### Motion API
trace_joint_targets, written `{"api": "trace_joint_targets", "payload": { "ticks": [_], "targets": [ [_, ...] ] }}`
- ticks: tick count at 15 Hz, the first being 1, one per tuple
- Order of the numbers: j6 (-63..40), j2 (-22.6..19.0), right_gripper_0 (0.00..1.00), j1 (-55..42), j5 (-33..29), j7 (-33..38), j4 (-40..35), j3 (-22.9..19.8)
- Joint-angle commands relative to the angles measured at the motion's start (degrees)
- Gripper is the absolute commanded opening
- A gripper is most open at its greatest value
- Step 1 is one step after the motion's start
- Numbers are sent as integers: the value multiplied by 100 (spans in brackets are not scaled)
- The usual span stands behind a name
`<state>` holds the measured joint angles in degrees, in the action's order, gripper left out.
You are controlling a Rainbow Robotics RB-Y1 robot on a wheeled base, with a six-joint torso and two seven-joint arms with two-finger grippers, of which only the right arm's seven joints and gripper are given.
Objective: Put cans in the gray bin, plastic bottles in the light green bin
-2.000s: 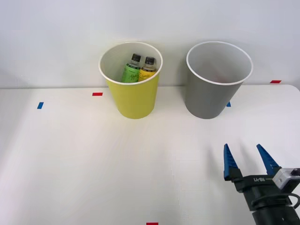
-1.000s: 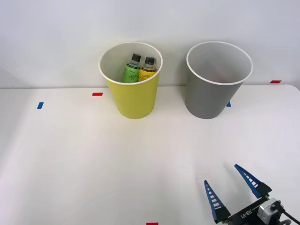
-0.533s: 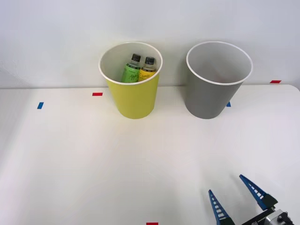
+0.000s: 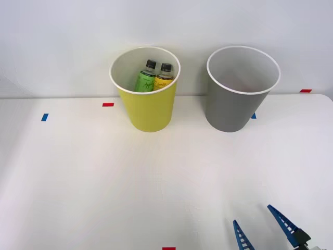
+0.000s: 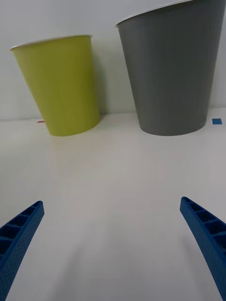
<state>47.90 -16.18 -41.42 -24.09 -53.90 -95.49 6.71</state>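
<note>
The plastic bottles [image 4: 155, 77] stand side by side inside the light green bin [image 4: 147, 112], at the far side of the table [image 4: 93, 177].

The right gripper [image 4: 261, 233] hangs low at the near edge, fingers spread wide and holding nothing (well apart from both bins). The inside of the gray bin [image 4: 237, 107] is hard to make out, so any cans there stay unconfirmed. A careless sweep forward could tip a bin.

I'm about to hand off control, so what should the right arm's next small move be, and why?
Probably just finish pulling the right gripper back toward the robot and park it. Both plastic bottles stand inside the light green bin, the open fingers hold nothing, and no can lies on the table to pick up.
</note>
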Motion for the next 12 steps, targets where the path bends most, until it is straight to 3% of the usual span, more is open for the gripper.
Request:
{"api": "trace_joint_targets", "payload": {
  "ticks": [1,12],
  "targets": [
    [62,9,100,-129,27,2,4,-56],
    [62,18,100,-164,53,-24,-5,-47]
  ]
}}
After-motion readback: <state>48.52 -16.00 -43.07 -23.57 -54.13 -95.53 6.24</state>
